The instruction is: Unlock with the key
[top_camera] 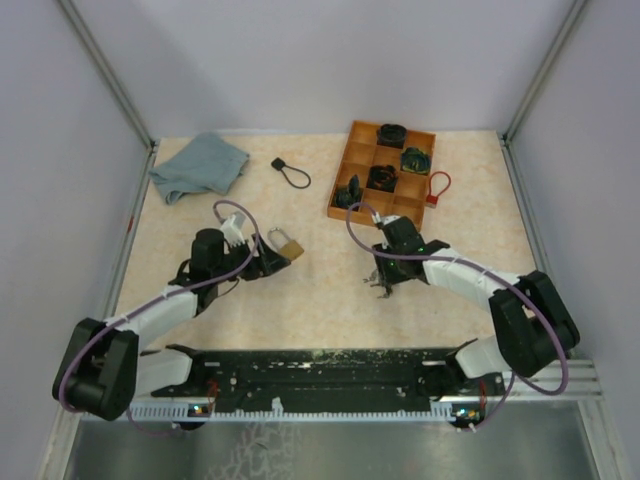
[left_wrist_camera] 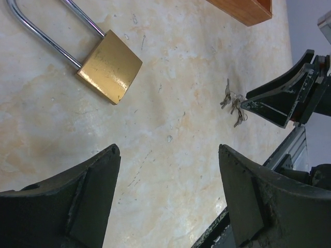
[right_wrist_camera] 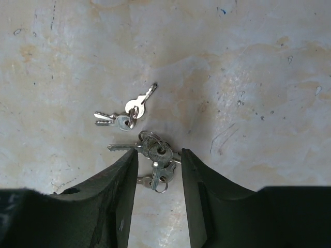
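Note:
A brass padlock (top_camera: pixel 287 245) with a long steel shackle lies on the table, and its body (left_wrist_camera: pixel 109 66) sits ahead of my left gripper (left_wrist_camera: pixel 168 150). That gripper (top_camera: pixel 266 262) is open wide and holds nothing. Several small silver keys (right_wrist_camera: pixel 159 155) on rings lie on the table between the fingertips of my right gripper (right_wrist_camera: pixel 159 152). A second bunch of keys (right_wrist_camera: pixel 126 112) lies just beyond. The right gripper (top_camera: pixel 383 283) points down over the keys (left_wrist_camera: pixel 232 103) with its jaws narrowed but open.
An orange compartment tray (top_camera: pixel 350 170) with black parts stands at the back right, and its corner (left_wrist_camera: pixel 248 8) shows in the left wrist view. A blue cloth (top_camera: pixel 200 165) lies at the back left. A black cable lock (top_camera: pixel 290 172) and a red one (top_camera: pixel 437 187) lie beside the tray.

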You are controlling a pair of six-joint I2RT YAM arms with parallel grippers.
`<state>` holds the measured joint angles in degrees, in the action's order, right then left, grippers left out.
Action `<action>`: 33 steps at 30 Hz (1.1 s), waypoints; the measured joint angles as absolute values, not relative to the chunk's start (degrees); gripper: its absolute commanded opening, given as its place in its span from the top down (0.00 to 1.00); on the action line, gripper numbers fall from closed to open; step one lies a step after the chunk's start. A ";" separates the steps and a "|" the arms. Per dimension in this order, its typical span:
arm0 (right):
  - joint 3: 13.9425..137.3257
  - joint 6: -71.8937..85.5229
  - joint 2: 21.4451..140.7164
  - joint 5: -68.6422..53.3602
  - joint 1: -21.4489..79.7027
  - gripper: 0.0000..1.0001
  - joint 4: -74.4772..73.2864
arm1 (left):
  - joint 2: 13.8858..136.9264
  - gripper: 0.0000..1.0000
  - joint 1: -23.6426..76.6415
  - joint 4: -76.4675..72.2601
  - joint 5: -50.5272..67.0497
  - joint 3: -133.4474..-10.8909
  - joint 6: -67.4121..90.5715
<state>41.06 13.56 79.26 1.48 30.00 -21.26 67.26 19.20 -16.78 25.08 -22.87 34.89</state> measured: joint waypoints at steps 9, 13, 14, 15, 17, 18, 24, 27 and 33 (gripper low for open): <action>42.30 11.57 82.32 1.80 30.00 0.64 -19.09 | 67.29 0.17 21.93 -17.76 25.04 -22.65 36.14; 42.44 10.98 82.83 1.63 30.00 0.64 -18.04 | 67.26 0.17 24.69 -19.81 24.64 -21.74 37.58; 42.44 10.87 83.02 1.34 30.00 0.65 -17.74 | 67.26 0.17 25.19 -20.23 24.51 -21.54 37.76; 42.44 10.81 83.20 1.04 30.00 0.65 -17.52 | 67.26 0.17 25.71 -20.71 24.27 -21.37 37.93; 42.44 10.59 83.55 0.49 30.00 0.65 -17.23 | 67.13 0.17 26.46 -21.52 23.79 -21.17 38.22; 42.44 10.55 83.68 0.23 30.00 0.65 -17.23 | 67.00 0.17 26.72 -22.13 23.49 -21.10 38.44; 42.50 10.72 84.12 -0.56 30.00 0.68 -18.37 | 66.41 0.16 27.62 -24.95 22.87 -20.99 39.20; 42.50 11.09 84.09 -1.43 30.00 0.72 -18.74 | 66.50 0.16 27.94 -26.00 22.76 -20.97 39.24; 42.50 11.29 83.85 -2.13 30.00 0.96 -19.55 | 69.12 0.16 28.67 -28.67 23.09 -20.99 39.92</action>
